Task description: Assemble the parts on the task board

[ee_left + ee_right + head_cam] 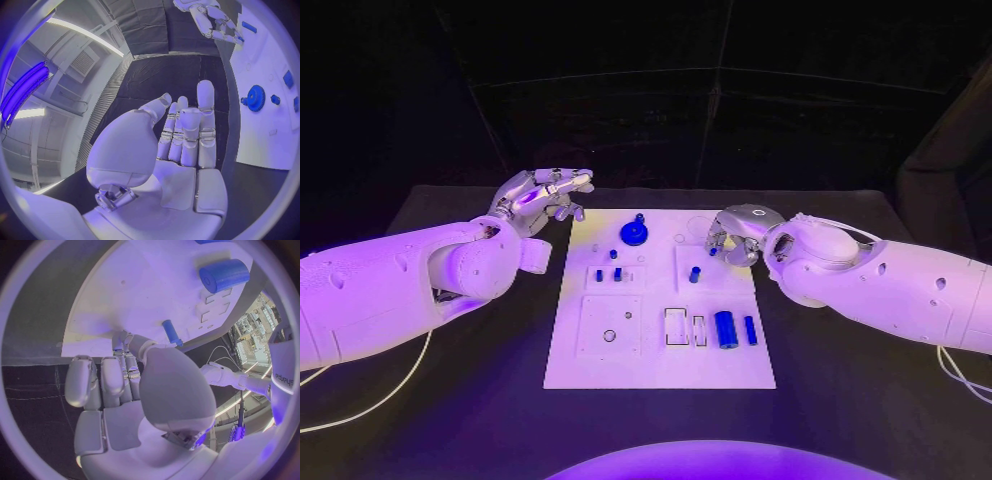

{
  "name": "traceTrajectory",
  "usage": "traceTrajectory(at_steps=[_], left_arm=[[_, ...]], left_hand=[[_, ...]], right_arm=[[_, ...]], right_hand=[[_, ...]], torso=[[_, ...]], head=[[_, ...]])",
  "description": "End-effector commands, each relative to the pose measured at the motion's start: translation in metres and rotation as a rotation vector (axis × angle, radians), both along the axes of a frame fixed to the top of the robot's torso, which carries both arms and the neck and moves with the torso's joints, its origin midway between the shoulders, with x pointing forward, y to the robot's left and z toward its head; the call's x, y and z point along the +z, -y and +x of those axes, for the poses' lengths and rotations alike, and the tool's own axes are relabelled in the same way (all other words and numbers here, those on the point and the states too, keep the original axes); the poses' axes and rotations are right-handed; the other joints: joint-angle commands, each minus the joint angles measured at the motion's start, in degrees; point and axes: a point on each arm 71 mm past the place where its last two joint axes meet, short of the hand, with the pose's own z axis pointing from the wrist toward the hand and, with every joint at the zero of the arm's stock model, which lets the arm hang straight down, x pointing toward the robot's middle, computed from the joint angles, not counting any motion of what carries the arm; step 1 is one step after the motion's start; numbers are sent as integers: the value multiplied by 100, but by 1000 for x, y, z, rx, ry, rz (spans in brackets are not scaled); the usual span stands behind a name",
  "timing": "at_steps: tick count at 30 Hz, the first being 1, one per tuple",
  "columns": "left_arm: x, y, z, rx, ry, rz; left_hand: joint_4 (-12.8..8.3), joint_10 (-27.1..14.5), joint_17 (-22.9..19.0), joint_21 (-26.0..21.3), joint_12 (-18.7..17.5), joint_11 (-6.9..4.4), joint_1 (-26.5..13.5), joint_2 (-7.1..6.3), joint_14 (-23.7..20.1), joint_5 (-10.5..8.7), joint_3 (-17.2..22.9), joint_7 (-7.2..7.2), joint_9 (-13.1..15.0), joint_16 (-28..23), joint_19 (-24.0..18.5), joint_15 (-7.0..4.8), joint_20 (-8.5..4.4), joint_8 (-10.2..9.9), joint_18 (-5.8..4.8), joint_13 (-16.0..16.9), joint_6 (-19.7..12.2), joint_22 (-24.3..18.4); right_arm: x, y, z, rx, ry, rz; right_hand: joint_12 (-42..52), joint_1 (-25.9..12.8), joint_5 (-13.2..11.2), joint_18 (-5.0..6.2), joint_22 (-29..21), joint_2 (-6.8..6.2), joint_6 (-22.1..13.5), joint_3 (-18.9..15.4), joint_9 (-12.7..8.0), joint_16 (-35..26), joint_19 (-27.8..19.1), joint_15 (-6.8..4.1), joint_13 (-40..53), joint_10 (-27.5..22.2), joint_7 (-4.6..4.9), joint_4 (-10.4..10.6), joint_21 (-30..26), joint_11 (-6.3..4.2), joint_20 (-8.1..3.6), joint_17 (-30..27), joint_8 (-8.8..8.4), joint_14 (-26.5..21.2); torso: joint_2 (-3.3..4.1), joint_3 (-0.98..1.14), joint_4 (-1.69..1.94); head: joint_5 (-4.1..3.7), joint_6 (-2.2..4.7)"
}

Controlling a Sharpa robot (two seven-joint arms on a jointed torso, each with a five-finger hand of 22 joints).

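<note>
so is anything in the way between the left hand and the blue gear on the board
Nothing visible is. The left hand hovers open beside the task board's far left corner, over the black table. The blue gear sits at the board's far middle, and only bare white board lies between them. The right hand is on the gear's other side.

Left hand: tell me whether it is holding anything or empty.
Empty. The left hand shows a bare palm with straight fingers and nothing between them, and it hovers beside the task board, off its left edge.
</note>
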Motion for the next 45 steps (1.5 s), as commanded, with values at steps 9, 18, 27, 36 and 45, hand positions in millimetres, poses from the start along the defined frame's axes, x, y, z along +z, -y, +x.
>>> traceTrajectory(at_steps=[9,18,27,36,45], left_arm=[[1,1,0,-24,1,2],[1,0,0,-24,0,3],[0,3,1,-30,-2,2],[0,8,1,-38,-3,1],[1,9,2,-39,9,12]], left_hand=[[-36,-96,-67,-50,42,18,40,-21,-80,11,-29,39,-8,-40,-43,30,36,-13,18,-12,-65,-25],[-44,-118,-102,-62,48,25,39,-30,-101,11,-41,46,-9,-54,-48,37,43,-17,18,-13,-85,-33],[-46,-123,-105,-65,49,26,40,-31,-105,12,-43,48,-9,-55,-49,39,44,-17,18,-13,-89,-35],[-50,-132,-122,-70,53,30,42,-32,-114,13,-46,51,-8,-61,-51,41,47,-18,18,-14,-97,-38],[-66,-146,-122,-81,66,33,65,-15,-122,18,-39,57,-6,-56,-53,46,52,-15,19,-13,-106,-46]], right_arm=[[16,16,-5,-43,-14,73],[39,14,-12,-26,-5,134],[53,-26,-29,80,16,195],[54,-76,-36,194,11,193],[26,-108,-48,267,-48,120]], right_hand=[[-48,-83,-21,-88,25,-11,33,-36,-2,11,36,-38,-18,34,-21,8,45,13,-4,-11,13,170],[-63,-105,-21,-96,57,-21,26,-45,-6,23,54,-37,-30,31,-18,14,64,16,-5,0,1,172],[-72,-105,-13,-102,87,-18,20,-42,-9,33,72,-37,-36,27,-17,12,81,16,-5,11,-6,175],[-87,-94,19,-100,79,-1,11,-29,-14,28,66,-36,-47,23,-14,3,78,18,-5,-2,-19,173],[-106,-110,35,-100,79,12,-6,-29,-20,18,63,-30,-60,12,-3,11,78,30,-2,-21,-36,169]], torso=[[1,-17,21],[-4,-13,9],[-2,-15,19],[5,-15,9],[12,-1,-10]], head=[[-3,14],[50,26],[132,22],[383,-71],[533,-137]])
